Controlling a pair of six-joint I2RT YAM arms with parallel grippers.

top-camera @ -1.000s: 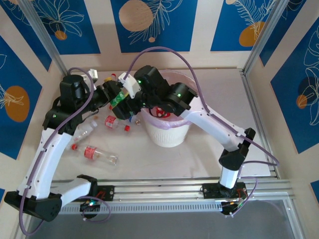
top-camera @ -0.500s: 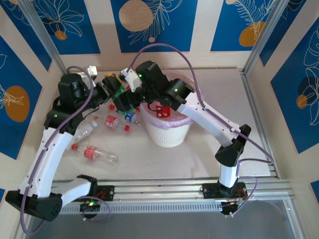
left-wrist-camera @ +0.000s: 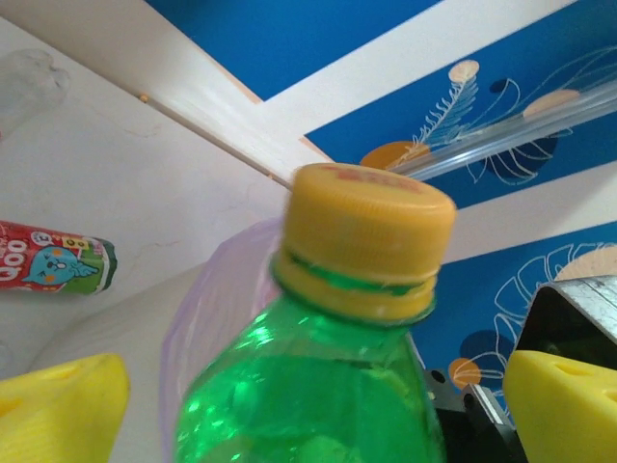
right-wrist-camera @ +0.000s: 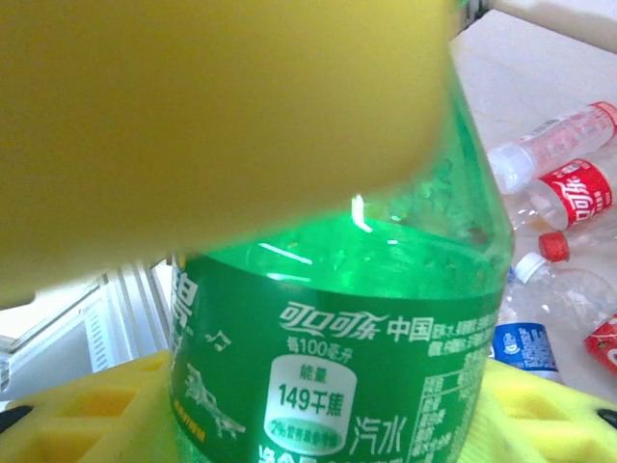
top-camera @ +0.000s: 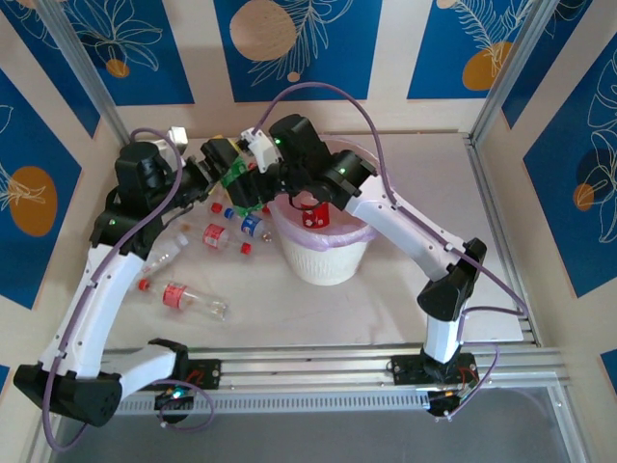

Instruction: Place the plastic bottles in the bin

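A green plastic bottle (top-camera: 232,175) with a yellow cap hangs in the air just left of the bin (top-camera: 323,260). My right gripper (top-camera: 253,185) is shut on its labelled body (right-wrist-camera: 337,338), one yellow pad (right-wrist-camera: 193,116) on its left side and one on its right. My left gripper (top-camera: 214,166) stands open around the same bottle (left-wrist-camera: 318,386); its yellow fingertips (left-wrist-camera: 58,410) sit wide apart, clear of the bottle's sides. The white ribbed bin, lined with a pink bag (left-wrist-camera: 207,309), holds a red-labelled bottle (top-camera: 310,212).
Several plastic bottles lie on the table left of the bin: a red-labelled one (top-camera: 220,236), a blue-labelled one (top-camera: 253,225), a clear one (top-camera: 166,253) and another red-labelled one (top-camera: 190,298) nearer the front. Wall panels stand close behind both grippers.
My left gripper has opened off the green bottle, and my right gripper has closed on it. Both grippers and the bottle shifted slightly toward the back.
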